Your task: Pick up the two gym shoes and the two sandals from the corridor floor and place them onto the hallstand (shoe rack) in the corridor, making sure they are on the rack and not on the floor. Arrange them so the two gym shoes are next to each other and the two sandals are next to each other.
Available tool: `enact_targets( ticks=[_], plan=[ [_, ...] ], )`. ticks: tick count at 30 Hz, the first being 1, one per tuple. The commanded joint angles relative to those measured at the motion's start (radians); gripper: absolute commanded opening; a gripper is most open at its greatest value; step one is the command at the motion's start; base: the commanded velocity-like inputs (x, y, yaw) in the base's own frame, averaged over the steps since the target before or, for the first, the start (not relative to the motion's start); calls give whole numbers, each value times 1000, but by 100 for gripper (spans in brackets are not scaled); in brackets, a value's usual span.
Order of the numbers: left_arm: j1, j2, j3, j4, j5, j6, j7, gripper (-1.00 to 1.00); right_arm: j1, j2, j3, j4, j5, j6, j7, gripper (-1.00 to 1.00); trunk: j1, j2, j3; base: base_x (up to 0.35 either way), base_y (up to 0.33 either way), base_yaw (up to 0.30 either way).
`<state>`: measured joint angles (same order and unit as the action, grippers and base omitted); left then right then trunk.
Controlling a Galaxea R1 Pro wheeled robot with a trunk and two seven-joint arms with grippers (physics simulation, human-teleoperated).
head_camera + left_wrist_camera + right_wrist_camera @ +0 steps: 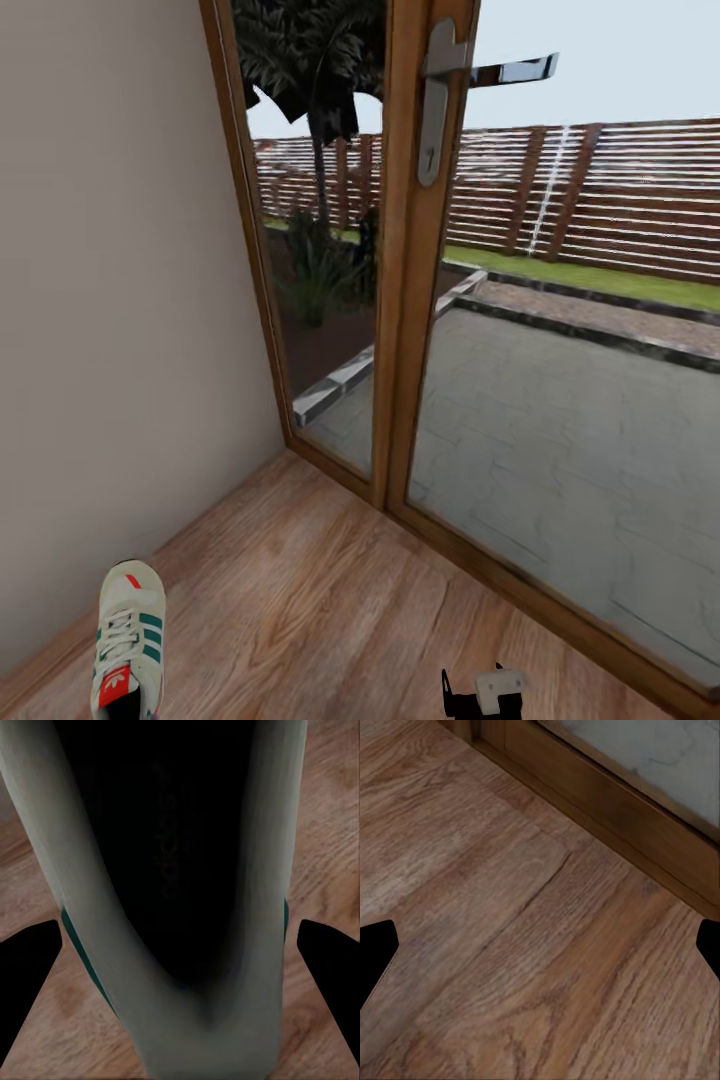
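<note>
Off-white shoe (187, 945) between left gripper (180, 945) fingers, grip cannot be told; light, soft-collared, likely gripping best at heel.

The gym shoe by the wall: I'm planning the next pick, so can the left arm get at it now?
It is already there: the gym shoe is between the left gripper's fingers, its opening facing the wrist camera, nothing intervening; whether they grip it cannot be told.

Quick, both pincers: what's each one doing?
Left pincer: fingertips astride the gym shoe; grip cannot be told.
Right pincer: open, holding nothing, over the floor.
</note>
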<state>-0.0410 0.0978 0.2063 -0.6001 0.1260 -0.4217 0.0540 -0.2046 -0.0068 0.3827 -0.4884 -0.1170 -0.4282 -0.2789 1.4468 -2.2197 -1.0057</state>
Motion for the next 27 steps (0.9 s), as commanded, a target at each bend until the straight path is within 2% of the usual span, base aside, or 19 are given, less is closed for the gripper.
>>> enact_targets(
  ticks=[1,27],
  plan=[
    [0,0,-2,1,7,-3,1,-100,-1,-1,9,1,-10,-4,-6,100,0,0,-2,26,0,219],
    [0,0,-1,1,9,-2,3,-100,-1,-1,8,1,-10,-4,-6,100,0,0,-28,2,0,219]
  ],
)
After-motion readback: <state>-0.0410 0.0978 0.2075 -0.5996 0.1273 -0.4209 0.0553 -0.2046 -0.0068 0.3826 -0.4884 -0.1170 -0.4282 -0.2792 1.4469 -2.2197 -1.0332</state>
